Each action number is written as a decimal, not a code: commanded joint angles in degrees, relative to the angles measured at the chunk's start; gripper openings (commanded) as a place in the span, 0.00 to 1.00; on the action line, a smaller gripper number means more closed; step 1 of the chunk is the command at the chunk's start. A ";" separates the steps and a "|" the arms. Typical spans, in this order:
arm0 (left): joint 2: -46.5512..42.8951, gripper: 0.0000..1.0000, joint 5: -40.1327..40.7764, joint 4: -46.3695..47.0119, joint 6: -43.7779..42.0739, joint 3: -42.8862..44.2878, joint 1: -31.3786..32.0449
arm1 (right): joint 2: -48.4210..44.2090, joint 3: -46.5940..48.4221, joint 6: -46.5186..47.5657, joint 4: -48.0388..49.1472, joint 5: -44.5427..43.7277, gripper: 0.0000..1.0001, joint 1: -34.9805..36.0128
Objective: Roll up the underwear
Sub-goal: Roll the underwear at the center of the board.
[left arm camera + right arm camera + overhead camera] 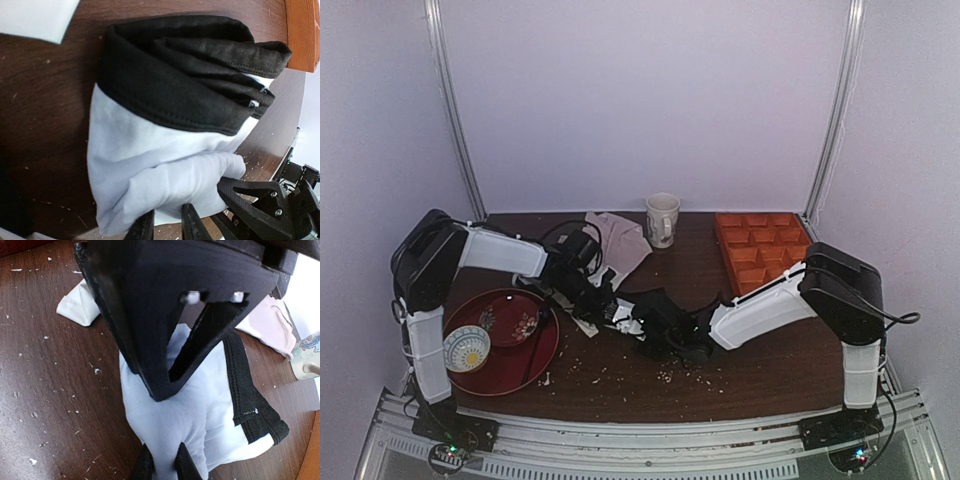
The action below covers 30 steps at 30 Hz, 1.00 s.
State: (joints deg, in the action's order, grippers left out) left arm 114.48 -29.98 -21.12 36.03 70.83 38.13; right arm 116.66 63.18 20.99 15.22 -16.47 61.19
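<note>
Left pincer [168,226] and right pincer [164,463], arms stretched inward and low, both clamp the underwear [150,145].

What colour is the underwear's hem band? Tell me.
The hem band is black, on white underwear; clearest in the left wrist view.

— What does the dark wooden table [760,375] carry?
— A mug [662,219] at 12 o'clock, a pinkish cloth [620,242] at 11, an orange compartment tray [724,245] at 2, and a red plate [548,352] at 9.
— And the middle?
— The underwear [150,165], bunched up, with pale crumbs [670,377] scattered around it.
</note>
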 commanded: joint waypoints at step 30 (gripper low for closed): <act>-13.90 0.31 1.53 -7.92 0.13 -4.03 -6.85 | 5.20 13.60 -13.09 -32.67 45.08 0.00 -10.52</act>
State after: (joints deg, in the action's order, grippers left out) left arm 102.83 -28.51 -28.67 36.01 67.92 31.22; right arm 117.30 75.99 11.22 -6.44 16.58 52.95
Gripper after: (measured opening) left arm 0.306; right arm 0.068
